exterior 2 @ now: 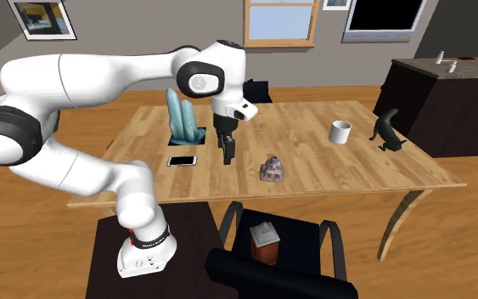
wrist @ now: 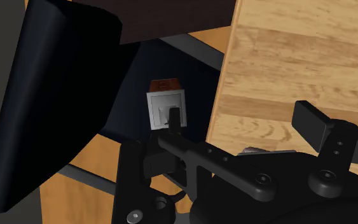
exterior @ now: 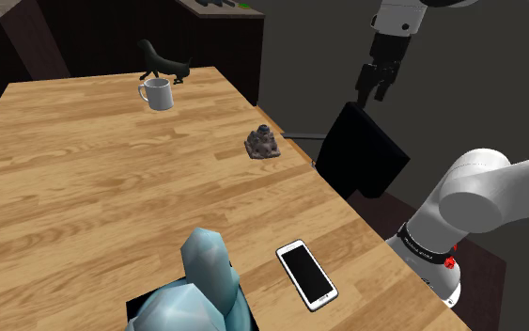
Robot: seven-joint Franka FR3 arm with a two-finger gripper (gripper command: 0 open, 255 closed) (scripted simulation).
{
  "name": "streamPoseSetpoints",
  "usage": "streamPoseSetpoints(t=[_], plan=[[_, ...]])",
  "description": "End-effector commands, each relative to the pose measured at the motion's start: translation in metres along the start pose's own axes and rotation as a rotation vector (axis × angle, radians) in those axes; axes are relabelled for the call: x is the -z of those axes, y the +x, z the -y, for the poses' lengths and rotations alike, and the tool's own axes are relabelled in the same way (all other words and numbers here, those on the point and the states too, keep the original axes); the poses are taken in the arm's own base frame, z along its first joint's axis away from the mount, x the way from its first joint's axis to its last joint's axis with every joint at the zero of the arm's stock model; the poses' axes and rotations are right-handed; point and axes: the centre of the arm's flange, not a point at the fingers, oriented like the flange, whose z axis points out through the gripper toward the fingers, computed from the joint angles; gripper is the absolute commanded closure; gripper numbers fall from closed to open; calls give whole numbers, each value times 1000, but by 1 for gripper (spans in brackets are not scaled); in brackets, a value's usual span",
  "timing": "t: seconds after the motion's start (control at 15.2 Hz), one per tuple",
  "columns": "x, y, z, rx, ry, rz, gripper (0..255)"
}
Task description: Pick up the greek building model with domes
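The building model (exterior: 263, 144) is a small grey, lumpy piece with domes, standing on the wooden table (exterior: 84, 188) near the edge closest to the black chair. The second exterior view shows the model (exterior 2: 272, 169) to the right of my gripper (exterior 2: 225, 151). My gripper (exterior: 375, 85) hangs well above the chair and the table edge, off to the shoulder view's right of the model. It is open and holds nothing. In the wrist view its fingers (wrist: 311, 121) stand apart over the table's edge.
A white mug (exterior: 157, 94) and a black cat figure (exterior: 163, 61) stand at the far end. A phone (exterior: 306, 274) and a pale blue crystal-like object (exterior: 201, 282) lie nearer the stand. A black chair (exterior: 361, 150) beside the table carries a small box (exterior 2: 265, 242).
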Motion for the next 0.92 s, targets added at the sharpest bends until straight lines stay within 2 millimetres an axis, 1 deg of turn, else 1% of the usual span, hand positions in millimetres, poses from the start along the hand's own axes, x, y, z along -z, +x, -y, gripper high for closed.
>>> streamPoseSetpoints(t=[0.0, 0.86], plan=[[0, 0, 0, 0, 0, 0, 0], [-60, 144, 68, -60, 18, -2, 0]])
